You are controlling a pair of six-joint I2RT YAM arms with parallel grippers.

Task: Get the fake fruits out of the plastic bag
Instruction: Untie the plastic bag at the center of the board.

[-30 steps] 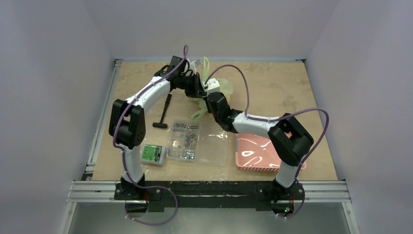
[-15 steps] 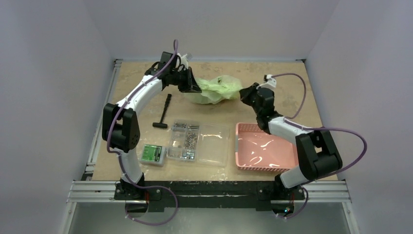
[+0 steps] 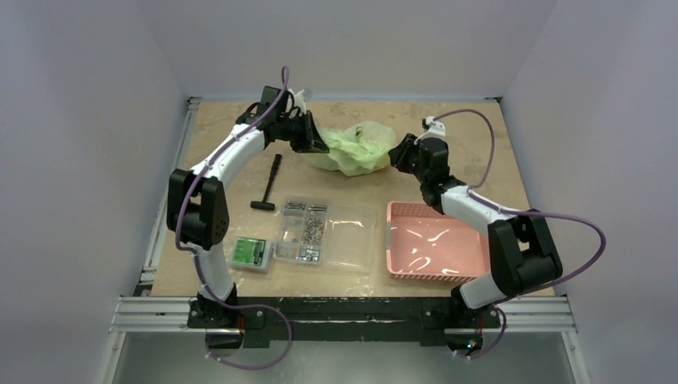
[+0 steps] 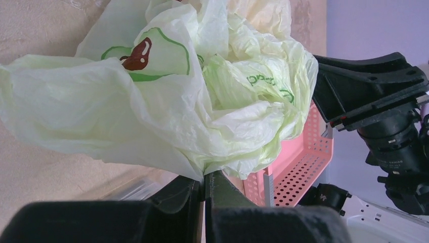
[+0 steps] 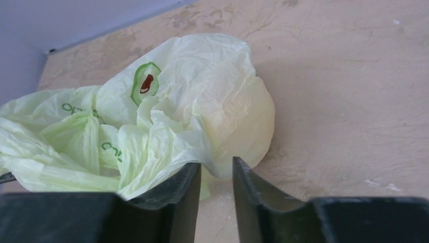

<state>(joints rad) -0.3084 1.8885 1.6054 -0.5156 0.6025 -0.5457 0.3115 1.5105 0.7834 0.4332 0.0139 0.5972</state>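
The plastic bag [image 3: 356, 148], pale yellow-green with a printed avocado mark, lies crumpled at the table's far middle. It fills the left wrist view [image 4: 167, 101] and shows in the right wrist view [image 5: 177, 111]. My left gripper [image 3: 320, 145] is shut on the bag's left edge, the film pinched between the jaws [image 4: 205, 177]. My right gripper [image 3: 393, 154] is open with a narrow gap at the bag's right end [image 5: 216, 169], where a rounded bulge of the bag sits just at the tips. The fake fruits are hidden; only bulges show through the film.
A pink basket [image 3: 436, 248] stands at the near right, also behind the bag in the left wrist view [image 4: 303, 162]. A clear compartmented box [image 3: 326, 234] and a small green box [image 3: 251, 253] lie near the front. A black T-shaped tool [image 3: 269, 182] lies left of the bag.
A second ago both arms crowded over the raised bag. The right arm swung out to the right and the bag now lies spread; the right gripper has since edged left to its end.
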